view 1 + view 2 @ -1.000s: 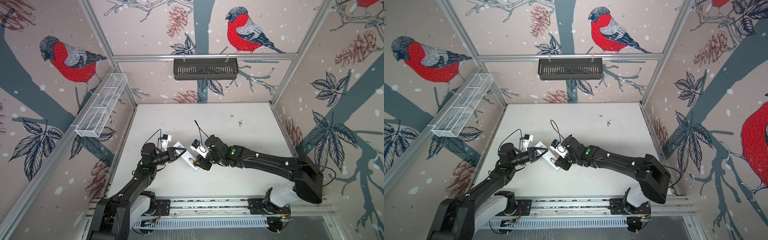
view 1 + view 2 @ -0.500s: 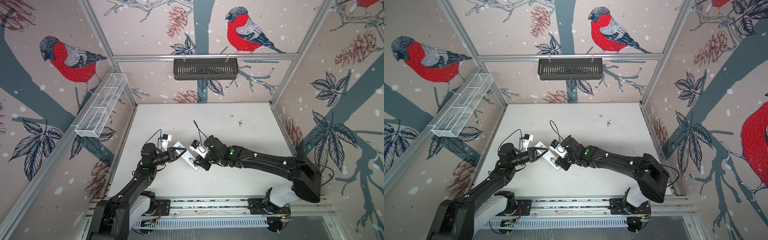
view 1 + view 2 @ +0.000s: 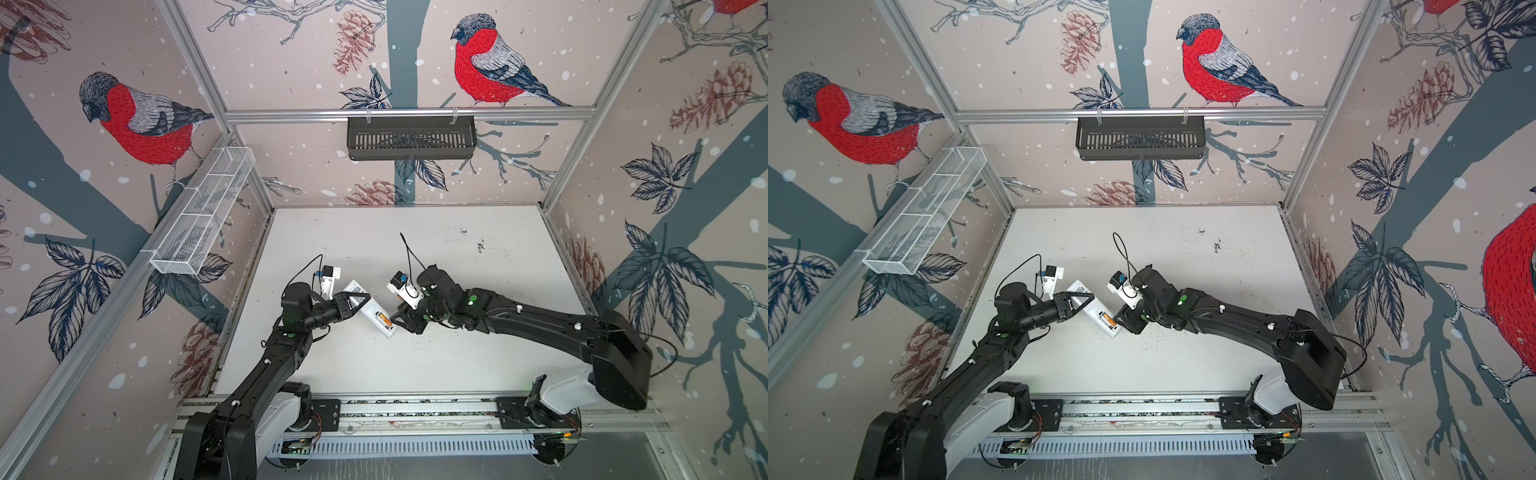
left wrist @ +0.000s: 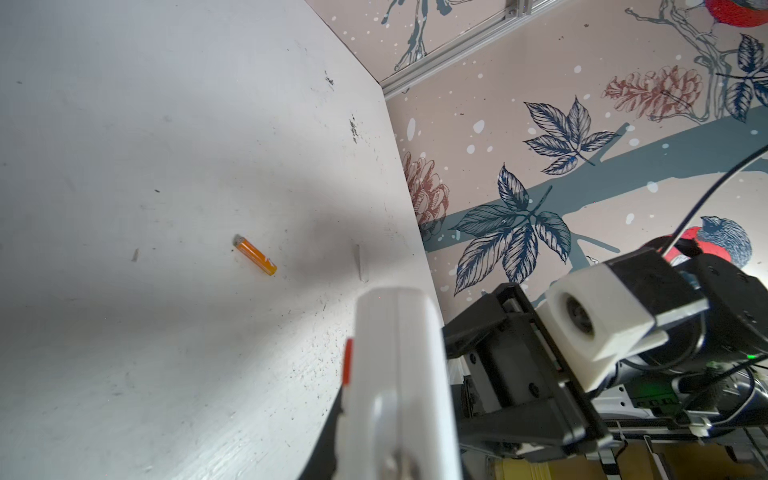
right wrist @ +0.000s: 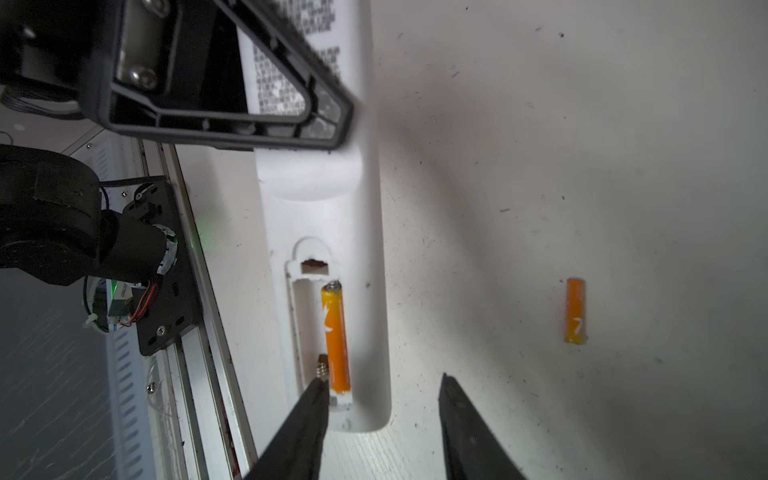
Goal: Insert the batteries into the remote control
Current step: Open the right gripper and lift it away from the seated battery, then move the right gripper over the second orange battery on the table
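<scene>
1. Near the front middle of the table [image 3: 415, 365], you find the remote control [image 3: 371, 311] [image 3: 1094, 308], a slim white bar lying aslant with its plain back facing up.
2. Left gripper [image 3: 359, 303] [image 3: 1084, 300]: clamped across the remote control's printed-label half, jaws closed on its sides. The right wrist view shows one black finger [image 5: 249, 104] lying over the label.
3. Battery bay [image 5: 316, 332]: uncovered, at the remote control's end towards the right arm.
4. Seated battery [image 5: 336, 340] [image 3: 385, 321] [image 3: 1108, 321]: orange, lying lengthwise in one slot of the bay. The left wrist view does not show it.
5. Second slot: empty, with a spring contact [image 5: 322, 365] at its end.
6. Right gripper [image 5: 382, 380] [image 3: 400, 322] [image 3: 1121, 322]: jaws apart, holding nothing. One fingertip [image 5: 318, 388] sits at the spring end of the empty slot. The other hangs over bare table just past the remote control's edge.
7. Loose battery [image 5: 575, 311] [image 4: 255, 255]: orange, flat on the table, apart from the remote control and touched by neither gripper. You cannot see it in the top views.
8. Whether the remote control's bay end rests on the table, you cannot tell.
</scene>
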Available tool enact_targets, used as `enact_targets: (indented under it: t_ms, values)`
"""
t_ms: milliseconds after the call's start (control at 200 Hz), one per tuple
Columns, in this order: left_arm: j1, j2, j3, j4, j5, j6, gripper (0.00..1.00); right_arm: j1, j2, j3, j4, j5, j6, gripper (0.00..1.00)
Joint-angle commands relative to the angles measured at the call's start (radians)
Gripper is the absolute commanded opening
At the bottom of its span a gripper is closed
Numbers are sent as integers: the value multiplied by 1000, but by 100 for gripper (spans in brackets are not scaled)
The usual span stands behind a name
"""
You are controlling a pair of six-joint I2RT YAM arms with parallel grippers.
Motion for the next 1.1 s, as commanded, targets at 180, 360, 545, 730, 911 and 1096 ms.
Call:
enact_targets:
  t_ms: [180, 360, 545, 730, 911, 1096]
  values:
    - [59, -35, 37, -200, -169, 127, 0, -39, 15, -5, 36, 157, 52, 100]
    - [69, -49, 39, -228, -209, 137, 0, -58, 173, 96, -35, 274, 26, 93]
    - [69, -64, 41, -234, -209, 134, 0, -83, 389, 284, -184, 369, 21, 67]
    - [70, -76, 36, -218, -206, 134, 0, -97, 520, 399, -259, 394, 11, 64]
    - [72, -80, 33, -203, -198, 128, 0, -102, 564, 424, -259, 394, 2, 56]
    - [75, -79, 29, -190, -186, 123, 0, -108, 605, 448, -263, 353, -17, 45]
